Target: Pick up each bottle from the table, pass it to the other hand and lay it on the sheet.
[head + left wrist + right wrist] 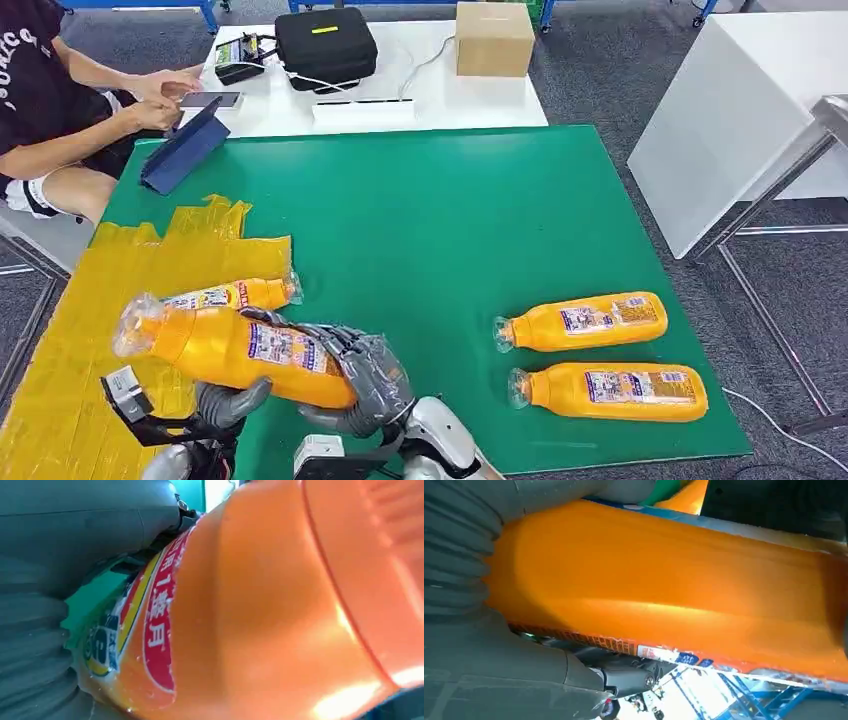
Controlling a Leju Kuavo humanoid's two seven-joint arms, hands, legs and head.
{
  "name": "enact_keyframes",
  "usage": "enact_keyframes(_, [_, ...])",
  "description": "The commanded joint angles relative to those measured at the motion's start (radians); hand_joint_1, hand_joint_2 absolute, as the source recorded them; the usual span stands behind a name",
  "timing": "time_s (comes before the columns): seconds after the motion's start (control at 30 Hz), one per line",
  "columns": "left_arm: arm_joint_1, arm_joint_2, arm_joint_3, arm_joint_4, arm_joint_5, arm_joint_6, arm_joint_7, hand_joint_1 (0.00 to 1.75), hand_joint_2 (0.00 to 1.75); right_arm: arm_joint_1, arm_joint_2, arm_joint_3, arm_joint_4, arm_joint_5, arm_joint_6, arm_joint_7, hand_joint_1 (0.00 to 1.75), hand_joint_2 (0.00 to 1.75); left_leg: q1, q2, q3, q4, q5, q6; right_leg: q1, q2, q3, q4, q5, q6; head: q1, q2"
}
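**Bottle held by both hands**

The right hand (365,375) wraps the base end of the raised bottle (235,345); the left hand (228,400) cups it from beneath, fingers closed on it. Just beyond the hands, a second bottle (240,294) lies on the yellow sheet (80,330). Well off to the right hand's side, two bottles (585,321) (610,390) lie on the green table (430,220).

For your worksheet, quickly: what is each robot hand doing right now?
Left hand: under the raised bottle, touching it.
Right hand: grips the same bottle.
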Motion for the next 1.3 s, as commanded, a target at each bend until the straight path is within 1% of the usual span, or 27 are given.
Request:
enact_keyframes(0.03, [-0.037, -0.048, 0.051, -0.036, -0.001, 0.038, -0.028, 1.75, 1.75, 0.031, 0.016, -0.026, 0.027, -0.029, -0.035, -0.019, 0.00, 1.75, 0.000, -0.001, 0.002, -0.001, -0.001, 0.000, 0.001, -0.002, 0.003, -0.001, -0.001, 0.000, 0.000, 0.000])
enact_keyframes(0.07, [-0.038, -0.060, 0.052, -0.075, -0.089, 0.114, -0.077, 1.75, 1.75, 0.036, 0.013, -0.037, 0.003, -0.037, -0.040, -0.015, 0.00, 1.75, 0.000, 0.000, 0.004, 0.000, -0.002, 0.000, 0.001, -0.003, 0.005, -0.001, -0.003, 0.000, 0.000, 0.000])
enact_keyframes(0.1, [-0.039, -0.060, 0.049, -0.090, -0.092, 0.121, -0.067, 1.75, 1.75, 0.038, 0.008, -0.039, -0.012, -0.037, -0.038, -0.015, 0.00, 1.75, 0.001, -0.001, 0.001, 0.000, -0.001, 0.000, 0.001, -0.003, 0.003, -0.001, -0.002, 0.000, 0.000, 0.000])
enact_keyframes(0.2, [-0.039, -0.060, 0.049, -0.090, -0.092, 0.121, -0.067, 1.75, 1.75, 0.038, 0.008, -0.039, -0.012, -0.037, -0.038, -0.015, 0.00, 1.75, 0.000, -0.001, 0.002, 0.000, -0.002, 0.000, 0.000, -0.003, 0.004, -0.001, -0.002, 0.000, 0.000, 0.000])
enact_keyframes(0.3, [-0.048, -0.066, 0.042, -0.143, -0.346, 0.372, -0.118, 1.75, 1.75, 0.061, 0.004, -0.087, -0.075, -0.079, -0.069, -0.011, 0.00, 1.75, 0.000, 0.000, 0.002, 0.000, -0.002, 0.000, 0.000, -0.003, 0.003, 0.000, -0.002, 0.000, 0.000, 0.000])
enact_keyframes(0.33, [-0.054, -0.067, 0.031, -0.167, -0.483, 0.514, -0.116, 1.75, 1.75, 0.075, -0.005, -0.113, -0.119, -0.102, -0.072, -0.013, 0.00, 1.75, 0.000, 0.000, 0.004, 0.000, -0.003, 0.000, 0.001, -0.003, 0.005, -0.001, -0.003, 0.000, 0.000, 0.000])
enact_keyframes(0.37, [-0.057, -0.067, 0.025, -0.176, -0.531, 0.564, -0.109, 1.75, 1.75, 0.081, -0.010, -0.125, -0.139, -0.108, -0.072, -0.014, 0.00, 1.75, 0.000, -0.002, 0.000, 0.001, -0.001, 0.000, 0.001, -0.004, 0.002, 0.000, -0.002, 0.000, 0.000, 0.000])
enact_keyframes(0.4, [-0.058, -0.066, 0.022, -0.183, -0.533, 0.567, -0.103, 1.75, 1.75, 0.082, -0.015, -0.129, -0.150, -0.113, -0.067, -0.015, 0.00, 1.75, 0.001, -0.003, -0.001, 0.001, -0.001, 0.000, 0.001, -0.004, 0.001, 0.000, -0.002, 0.000, 0.000, 0.000])
enact_keyframes(0.43, [-0.061, -0.063, 0.021, -0.191, -0.649, 0.670, -0.097, 1.75, 1.75, 0.093, -0.016, -0.145, -0.174, -0.119, -0.067, -0.013, 0.00, 1.75, 0.000, -0.003, 0.001, 0.001, -0.002, 0.000, 0.001, -0.006, 0.003, 0.000, -0.003, 0.000, 0.000, 0.000])
enact_keyframes(0.47, [-0.063, -0.059, 0.022, -0.193, -0.721, 0.735, -0.096, 1.75, 1.75, 0.098, -0.014, -0.157, -0.184, -0.129, -0.069, -0.015, 0.00, 1.75, 0.000, -0.003, 0.003, 0.001, -0.002, 0.000, 0.000, -0.006, 0.004, 0.000, -0.004, 0.000, 0.000, 0.000])
enact_keyframes(0.5, [-0.066, -0.047, 0.008, -0.206, -0.834, 0.830, -0.081, 1.75, 1.75, 0.109, -0.015, -0.182, -0.213, -0.148, -0.071, -0.019, 0.00, 1.75, 0.000, -0.002, 0.000, 0.000, -0.001, 0.000, 0.000, -0.003, 0.001, 0.000, -0.002, 0.000, 0.000, 0.000])
enact_keyframes(0.53, [-0.069, -0.028, -0.003, -0.225, -0.936, 0.908, -0.050, 1.75, 1.75, 0.117, -0.017, -0.208, -0.240, -0.163, -0.068, -0.022, 0.00, 1.75, 0.000, -0.002, 0.002, 0.000, -0.002, 0.000, 0.000, -0.004, 0.003, 0.000, -0.003, 0.000, 0.000, 0.000])
enact_keyframes(0.57, [-0.071, -0.014, -0.006, -0.236, -1.040, 0.955, -0.003, 1.75, 1.75, 0.122, -0.019, -0.227, -0.258, -0.173, -0.060, -0.023, 0.00, 1.75, 0.000, -0.002, 0.000, 0.001, -0.001, 0.000, 0.000, -0.003, 0.002, 0.000, -0.002, 0.000, 0.000, 0.000])
enact_keyframes(0.6, [-0.074, -0.002, -0.006, -0.241, -1.135, 0.986, 0.035, 1.75, 1.75, 0.126, -0.020, -0.242, -0.271, -0.180, -0.054, -0.022, 0.00, 1.75, 0.000, -0.003, 0.002, 0.001, -0.002, 0.000, 0.000, -0.005, 0.004, 0.000, -0.003, 0.000, 0.000, 0.000])
enact_keyframes(0.63, [-0.077, 0.005, -0.007, -0.248, -1.180, 0.994, 0.066, 1.75, 1.75, 0.129, -0.021, -0.253, -0.281, -0.185, -0.046, -0.024, 0.00, 1.75, 0.000, -0.002, 0.001, 0.000, -0.001, 0.000, 0.000, -0.004, 0.002, 0.000, -0.002, 0.000, 0.000, 0.000])
enact_keyframes(0.67, [-0.082, 0.021, -0.004, -0.241, -1.330, 1.005, 0.141, 1.75, 1.75, 0.134, -0.016, -0.272, -0.289, -0.184, -0.047, -0.025, 0.00, 1.75, 0.000, -0.002, 0.001, 0.000, -0.001, 0.000, 0.000, -0.004, 0.002, 0.000, -0.002, 0.000, 0.000, 0.000])
enact_keyframes(0.73, [-0.093, 0.064, -0.005, -0.212, -1.679, 0.957, 0.332, 1.75, 1.75, 0.146, -0.015, -0.306, -0.319, -0.184, -0.041, -0.021, 0.00, 1.75, 0.000, -0.001, 0.003, 0.000, -0.002, 0.000, 0.001, -0.004, 0.005, -0.001, -0.003, 0.000, 0.000, 0.000])
enact_keyframes(0.77, [-0.096, 0.087, -0.018, -0.196, -1.759, 0.908, 0.390, 1.75, 1.75, 0.154, -0.014, -0.320, -0.332, -0.178, -0.037, -0.018, 0.00, 1.75, 0.000, -0.001, 0.002, -0.001, 0.000, 0.000, 0.000, -0.002, 0.003, -0.001, -0.001, 0.000, 0.000, 0.000])
enact_keyframes(0.93, [-0.096, 0.118, -0.046, -0.174, -1.775, 0.890, 0.433, 1.75, 1.75, 0.166, -0.010, -0.335, -0.350, -0.170, -0.025, -0.015, 0.00, 1.75, 0.000, 0.000, 0.004, -0.001, -0.002, 0.000, 0.000, -0.003, 0.005, -0.001, -0.002, 0.000, 0.000, 0.000])
enact_keyframes(1.0, [-0.096, 0.151, -0.072, -0.170, -1.803, 0.784, 0.467, 1.75, 1.75, 0.174, -0.007, -0.350, -0.359, -0.161, -0.027, -0.013, 0.00, 1.75, 0.000, 0.000, 0.005, -0.001, -0.002, 0.000, 0.001, -0.003, 0.005, -0.001, -0.003, 0.000, 0.000, 0.000])
enact_keyframes(1.03, [-0.091, 0.179, -0.089, -0.166, -1.825, 0.729, 0.495, 1.75, 1.75, 0.183, -0.006, -0.369, -0.371, -0.153, -0.024, -0.007, 0.00, 1.75, 0.000, 0.000, 0.006, -0.001, -0.002, 0.000, 0.001, -0.004, 0.006, -0.001, -0.003, 0.000, 0.000, 0.000])
enact_keyframes(1.1, [-0.087, 0.227, -0.113, -0.156, -1.863, 0.654, 0.558, 1.75, 1.75, 0.192, 0.000, -0.394, -0.386, -0.143, -0.013, -0.006, 0.00, 1.75, 0.000, 0.000, 0.002, -0.001, -0.001, 0.000, 0.000, -0.002, 0.002, -0.001, -0.001, 0.000, 0.000, 0.000])
enact_keyframes(1.13, [-0.087, 0.254, -0.137, -0.155, -1.863, 0.644, 0.592, 1.75, 1.75, 0.195, 0.000, -0.399, -0.393, -0.140, -0.012, -0.004, 0.00, 1.75, 0.000, 0.000, 0.005, -0.002, -0.002, 0.000, 0.000, -0.003, 0.006, -0.002, -0.003, 0.000, 0.000, 0.000])
enact_keyframes(1.17, [-0.105, 0.359, -0.234, -0.157, -1.863, 0.607, 0.730, 1.75, 1.75, 0.203, 0.003, -0.409, -0.405, -0.136, -0.007, 0.000, 0.00, 1.75, 0.000, 0.000, 0.003, -0.001, -0.001, 0.000, 0.000, -0.002, 0.003, -0.001, -0.001, 0.000, 0.000, 0.000])
enact_keyframes(1.23, [-0.089, 0.356, -0.238, -0.159, -1.863, 0.592, 0.725, 1.75, 1.75, 0.210, 0.002, -0.416, -0.413, -0.133, -0.008, 0.001, 0.00, 1.75, 0.000, 0.000, 0.005, -0.001, -0.002, -0.001, 0.001, -0.003, 0.005, -0.001, -0.003, -0.001, 0.000, 0.000])
enact_keyframes(1.27, [-0.073, 0.344, -0.219, -0.161, -1.863, 0.569, 0.692, 1.75, 1.75, 0.212, 0.003, -0.423, -0.415, -0.133, -0.012, 0.002, 0.00, 1.75, 0.000, 0.000, 0.003, -0.001, -0.001, 0.000, 0.001, -0.002, 0.003, -0.001, -0.002, 0.000, 0.000, 0.000])
enact_keyframes(1.3, [-0.065, 0.345, -0.210, -0.162, -1.863, 0.564, 0.681, 1.75, 1.75, 0.213, 0.003, -0.428, -0.415, -0.133, -0.012, 0.001, 0.00, 1.75, 0.000, 0.001, 0.004, -0.001, -0.002, 0.000, 0.000, -0.002, 0.004, -0.001, -0.002, 0.000, 0.000, 0.000])
